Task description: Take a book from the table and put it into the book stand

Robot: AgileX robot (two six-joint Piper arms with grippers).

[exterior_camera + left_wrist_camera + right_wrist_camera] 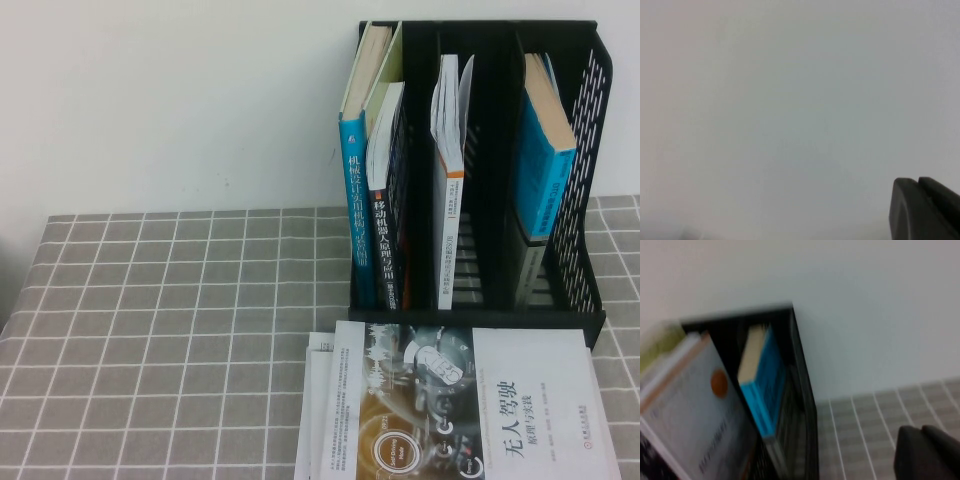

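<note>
The book (470,410), white-covered with a dark photo panel and black title, lies flat on the table (160,330) at the front right, just in front of the black book stand (585,180). Neither gripper shows in the high view. In the left wrist view my left gripper (918,181) is shut on nothing and faces a blank pale wall. My right gripper (921,429) also has its fingers together, holding nothing, above the grid cloth (865,425) beside the stand's outer wall (800,390).
The stand holds a blue-spined and a black-spined book on its left, a white book (450,210) in the middle and a blue book (548,160) on the right. Another white book or sheets (318,400) lie under the book. The wall rises right behind the stand.
</note>
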